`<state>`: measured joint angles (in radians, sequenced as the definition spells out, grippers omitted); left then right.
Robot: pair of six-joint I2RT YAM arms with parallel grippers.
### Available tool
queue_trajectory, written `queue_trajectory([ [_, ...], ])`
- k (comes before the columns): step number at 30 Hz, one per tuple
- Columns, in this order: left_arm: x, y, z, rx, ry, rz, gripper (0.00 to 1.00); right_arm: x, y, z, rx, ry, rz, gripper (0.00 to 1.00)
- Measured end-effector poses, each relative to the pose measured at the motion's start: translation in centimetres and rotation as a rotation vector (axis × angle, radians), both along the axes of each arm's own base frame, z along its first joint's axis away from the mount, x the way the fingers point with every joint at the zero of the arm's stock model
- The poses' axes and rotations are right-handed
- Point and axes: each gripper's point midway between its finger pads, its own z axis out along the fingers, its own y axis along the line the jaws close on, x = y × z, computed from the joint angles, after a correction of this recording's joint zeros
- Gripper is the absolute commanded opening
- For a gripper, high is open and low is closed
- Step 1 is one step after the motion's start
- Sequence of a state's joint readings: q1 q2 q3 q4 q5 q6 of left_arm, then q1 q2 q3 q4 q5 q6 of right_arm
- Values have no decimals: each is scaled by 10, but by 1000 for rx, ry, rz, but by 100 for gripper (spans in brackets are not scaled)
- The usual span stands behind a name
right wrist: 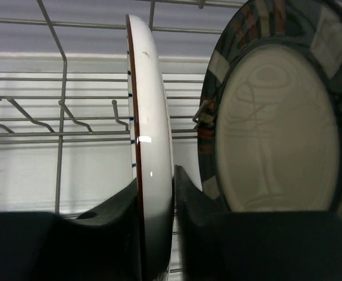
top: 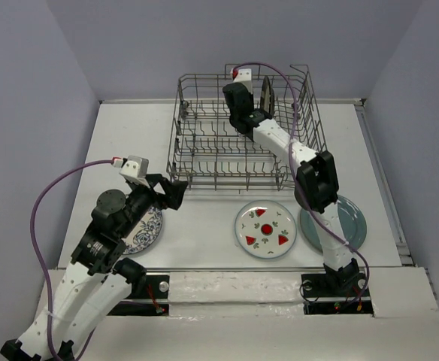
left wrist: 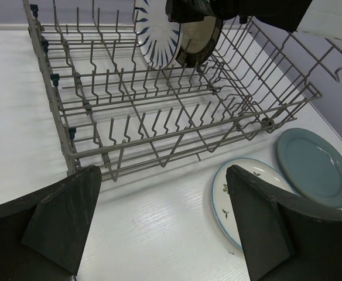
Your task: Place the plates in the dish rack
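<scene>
Overhead view, clock read with 12 at the far wall.

Left gripper (left wrist: 164,175): jaws wide apart, nothing between them; it hangs over the white table (top: 129,135) off the near-left corner of the rack, about 7 o'clock from the rack's middle.

Blue flowered plate (top: 148,229): flat on the table at 7 o'clock of the rack, partly covered by the left arm.

Dish rack (top: 186,177): grey wire, at the far middle of the table; near rows of tines bare.

Fruit plate (top: 265,229): flat on the table at 6 o'clock of the rack, just beside its near wall.

Striped plate (right wrist: 150,117): on edge inside the rack, toward 1 o'clock; its lower edge hidden, so seating in the tines cannot be told.

Right gripper (right wrist: 156,187): clamped on the striped plate's rim, one finger on each face.

Dark plate (right wrist: 276,129): also on edge, just at 3 o'clock of the striped plate, a narrow gap between them.

Teal plate (top: 352,219): flat on the table at 5 o'clock of the rack, partly under the right arm; close beside the fruit plate, touching or not unclear.
</scene>
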<state>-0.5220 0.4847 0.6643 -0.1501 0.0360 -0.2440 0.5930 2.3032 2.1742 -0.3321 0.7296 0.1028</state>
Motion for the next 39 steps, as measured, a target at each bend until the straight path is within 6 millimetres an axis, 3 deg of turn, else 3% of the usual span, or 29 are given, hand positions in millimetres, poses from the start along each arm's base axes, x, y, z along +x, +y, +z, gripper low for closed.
queue_trajectory([
  [1, 0, 0, -1, 1, 2, 0, 99, 2, 1, -2, 13, -7, -1, 43],
  [2, 1, 0, -1, 2, 4, 0, 99, 1, 0, -5, 16, -4, -2, 61],
  [8, 3, -1, -5, 9, 17, 3, 99, -8, 1, 0, 46, 8, 26, 79],
  [11, 4, -4, -8, 13, 31, -15, 99, -18, 0, 27, 83, -17, 57, 84],
  [15, 6, -17, -20, 20, 81, -81, 99, -40, 0, 79, 163, -69, 130, 86],
  [18, 3, -38, -31, -2, 142, -181, 99, -68, -2, 124, 238, -121, 206, 86],
  [21, -3, -54, -44, -57, 203, -258, 98, -100, -3, 150, 316, -149, 297, 83],
  [26, -19, -77, -74, -132, 327, -335, 82, -158, -10, 142, 394, -108, 424, 74],
  [30, -40, -107, -101, -169, 418, -403, 75, -202, -14, 112, 445, -36, 507, 69],
  [34, -60, -136, -154, -110, 557, -419, 67, -227, -19, 103, 480, -15, 548, 68],
  [39, -59, -141, -202, -65, 654, -336, 65, -260, -29, 104, 531, -29, 595, 68],
])
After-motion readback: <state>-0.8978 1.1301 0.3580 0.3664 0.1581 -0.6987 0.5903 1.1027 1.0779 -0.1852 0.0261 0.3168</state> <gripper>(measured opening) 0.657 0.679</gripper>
